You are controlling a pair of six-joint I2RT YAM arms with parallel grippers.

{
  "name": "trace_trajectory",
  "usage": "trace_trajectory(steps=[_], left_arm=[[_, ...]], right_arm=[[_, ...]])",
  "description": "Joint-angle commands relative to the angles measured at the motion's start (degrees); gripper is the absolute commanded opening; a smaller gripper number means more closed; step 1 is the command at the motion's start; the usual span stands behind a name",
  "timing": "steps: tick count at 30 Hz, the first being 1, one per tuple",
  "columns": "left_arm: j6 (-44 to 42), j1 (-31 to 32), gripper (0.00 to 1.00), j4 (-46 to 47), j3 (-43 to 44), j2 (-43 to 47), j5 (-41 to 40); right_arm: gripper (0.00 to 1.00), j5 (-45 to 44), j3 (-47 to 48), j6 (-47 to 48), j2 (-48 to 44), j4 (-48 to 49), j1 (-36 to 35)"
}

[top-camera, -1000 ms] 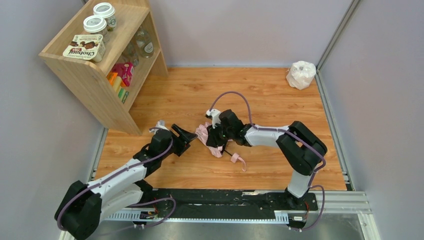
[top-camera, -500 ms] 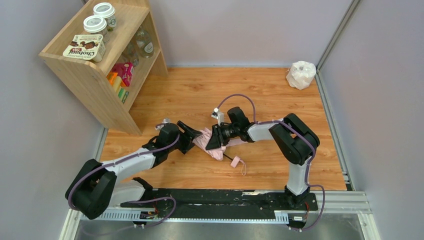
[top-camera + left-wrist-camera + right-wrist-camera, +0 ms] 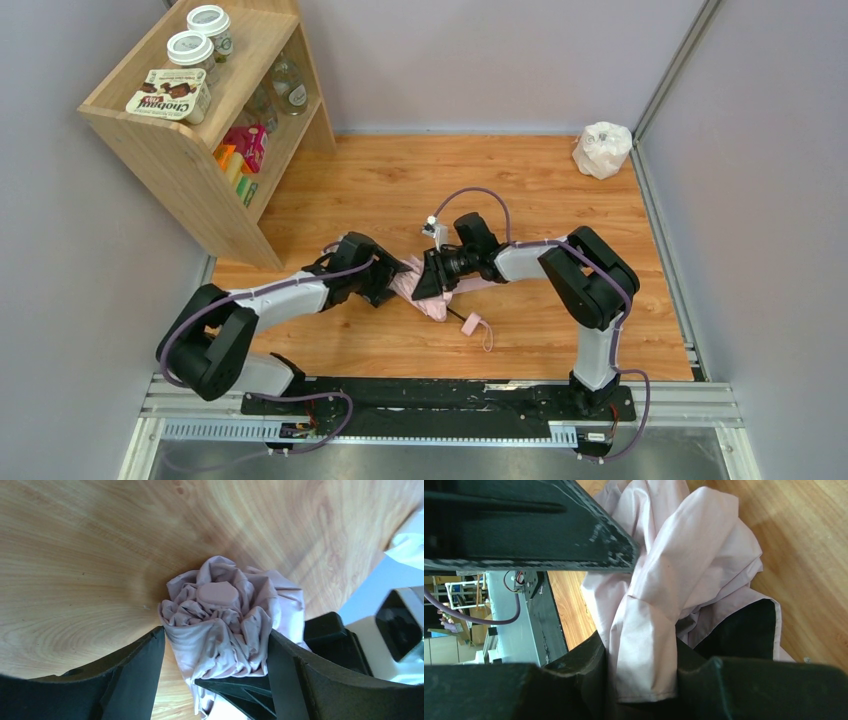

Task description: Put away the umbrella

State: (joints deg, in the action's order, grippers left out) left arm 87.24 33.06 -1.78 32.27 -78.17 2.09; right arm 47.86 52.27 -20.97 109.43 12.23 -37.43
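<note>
The umbrella (image 3: pixel 433 304) lies near the middle of the worktop (image 3: pixel 540 180), a bit closer to the near edge. Its pink cloth is all bunched up and folded. Its thin black shaft (image 3: pixel 458 316) pokes out toward the near edge. The small pink handle (image 3: pixel 472 323) is at the end of it, and the pink loop (image 3: pixel 487 338) lies on the wood beside it.

My right gripper (image 3: pixel 428 277) pinches the pink cloth. In my right wrist view the cloth goes down between my two fingers, and they press on it from both sides.

My left gripper (image 3: pixel 216 632) is spread wide. It sits at the left end of the umbrella, with one finger on each side of the round pink bundle. The cloth touches the inside of both fingers.

My two grippers are very close, with the umbrella between them.

A wooden shelf (image 3: pixel 190 150) stands at the far left corner. A small white bag (image 3: pixel 602 150) sits at the far right corner.
</note>
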Motion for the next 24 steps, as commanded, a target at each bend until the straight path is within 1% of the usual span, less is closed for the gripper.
trace_trajectory(steps=[1, 3, 6, 9, 10, 11, 12, 13, 14, 15, 16, 17, 20, 21, 22, 23, 24], left_arm=[[3.5, 0.8, 0.79, -6.1, 3.3, -4.0, -0.6], [3.8, 1.1, 0.79, -9.8, 4.9, -7.1, 1.1], [5.4, 1.5, 0.79, -10.5, 5.0, -11.8, 3.1], [5.2, 1.6, 0.79, -11.7, 5.3, -17.3, 1.5], [4.5, 1.5, 0.72, -12.1, 5.5, -18.1, 0.2], [3.7, 1.6, 0.69, -11.4, 5.2, -19.7, 0.0], [4.0, 1.7, 0.53, -9.3, 3.9, -20.3, 0.3], [4.3, 2.1, 0.46, -6.8, 2.8, -21.0, 0.3], [4.3, 2.2, 0.35, -3.4, 0.9, -21.7, -0.2], [4.0, 2.2, 0.32, -1.8, -0.3, -21.8, -0.6], [3.1, 2.1, 0.23, -0.3, -0.7, -22.3, -1.0], [3.0, 2.3, 0.19, 1.3, -1.4, -22.4, -1.1], [3.1, 2.9, 0.07, 1.4, -1.9, -22.5, -1.4], [3.0, 2.9, 0.05, 3.3, -2.1, -22.5, -1.3], [2.9, 2.9, 0.00, 3.4, -2.2, -22.4, -1.4], [3.0, 2.9, 0.00, 3.9, -2.6, -22.2, -1.2], [3.2, 2.9, 0.00, 4.1, -2.7, -21.9, -1.1]], right_arm=[[0.00, -1.5, 0.9, 3.0, 0.5, -5.9, -1.2], [0.00, -1.8, 1.4, 3.7, 0.3, -6.8, -1.3], [0.00, -2.7, 2.7, 5.8, 0.0, -9.3, -2.0], [0.00, -3.0, 3.5, 7.5, -0.3, -11.3, -2.6], [0.00, -2.6, 3.6, 7.7, -0.5, -11.2, -2.7], [0.00, -2.6, 4.0, 8.0, -0.4, -11.6, -2.9], [0.00, -2.2, 4.4, 8.5, -0.3, -12.0, -3.0], [0.00, -1.1, 4.8, 8.7, -0.3, -12.0, -3.0], [0.00, -0.3, 5.1, 8.9, -0.2, -12.0, -3.1], [0.00, 0.0, 5.5, 9.3, -0.1, -13.8, -3.3], [0.00, 0.0, 6.1, 9.7, -0.1, -14.5, -3.4], [0.00, -0.1, 6.5, 10.3, -0.2, -15.4, -3.7], [0.00, -2.2, 7.7, 10.7, -1.1, -17.7, -4.2], [0.00, -4.0, 8.3, 10.6, -1.8, -18.8, -4.3], [0.05, -6.3, 9.2, 10.6, -2.5, -20.9, -4.5], [0.14, -8.4, 10.2, 11.0, -3.8, -23.2, -4.6], [0.32, -11.1, 11.0, 11.4, -5.1, -25.0, -4.9]])
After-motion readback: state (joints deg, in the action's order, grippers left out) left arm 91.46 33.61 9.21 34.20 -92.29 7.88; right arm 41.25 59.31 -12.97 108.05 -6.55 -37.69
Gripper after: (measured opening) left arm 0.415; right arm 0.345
